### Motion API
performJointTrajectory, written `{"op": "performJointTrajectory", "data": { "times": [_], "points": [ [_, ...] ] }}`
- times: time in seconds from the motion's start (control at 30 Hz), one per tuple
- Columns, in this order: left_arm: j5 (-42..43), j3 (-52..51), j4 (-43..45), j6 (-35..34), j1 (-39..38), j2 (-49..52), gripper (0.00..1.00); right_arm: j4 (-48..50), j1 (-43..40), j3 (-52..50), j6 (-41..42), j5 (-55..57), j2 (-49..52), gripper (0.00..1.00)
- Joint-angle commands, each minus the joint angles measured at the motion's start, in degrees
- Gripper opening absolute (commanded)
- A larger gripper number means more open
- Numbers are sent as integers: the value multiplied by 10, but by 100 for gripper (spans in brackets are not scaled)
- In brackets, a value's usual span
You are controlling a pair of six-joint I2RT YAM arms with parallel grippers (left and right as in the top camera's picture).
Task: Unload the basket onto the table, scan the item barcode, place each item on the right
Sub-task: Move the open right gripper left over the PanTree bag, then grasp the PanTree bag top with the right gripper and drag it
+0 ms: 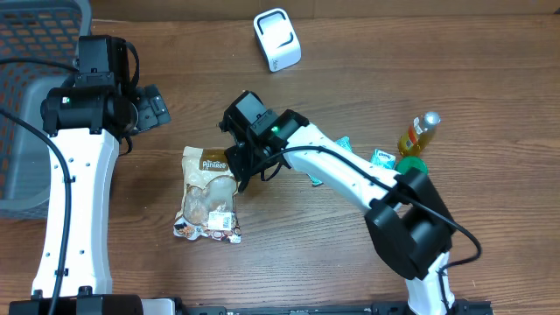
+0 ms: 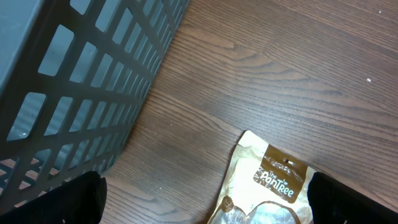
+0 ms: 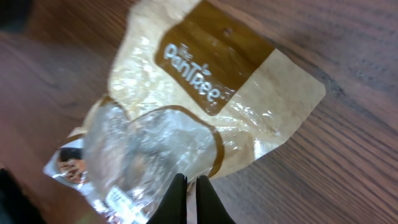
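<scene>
Two arms are over the wooden table (image 1: 437, 52). Nearest, the PanTree snack pouch (image 1: 208, 197) lies flat, centre-left. The right gripper (image 3: 188, 198) is clenched tight at the pouch's right edge; whether film is pinched, I can't tell. Further on, the left gripper (image 2: 205, 202) hangs spread wide, holding nothing, beside the grey basket (image 2: 81, 81). Far back sits a white device (image 1: 277, 39).

Printed matter. Snack bag (image 1: 208, 194): a brown panel (image 3: 205, 68) at its top end carries the brand "The PanTree" in white letters. It is legible in the right wrist view (upper centre) and the left wrist view (lower right). In the overhead view it shows only as small white lettering. White sticker (image 1: 224, 219) near the bag's bottom end: print too small to read.
</scene>
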Motion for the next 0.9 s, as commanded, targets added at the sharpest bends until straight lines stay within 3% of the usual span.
{"op": "performJointTrajectory", "data": {
  "times": [0.0, 0.63, 0.87],
  "points": [
    [-8, 5, 2, 7, 1, -3, 99, 5, 3, -3, -4, -1, 25, 4],
    [-8, 5, 2, 7, 1, -3, 100, 0, 2, -3, 3, 63, 81, 4],
    [-8, 5, 2, 7, 1, -3, 99, -16, -3, -3, 66, 123, 81, 4]
  ]
}}
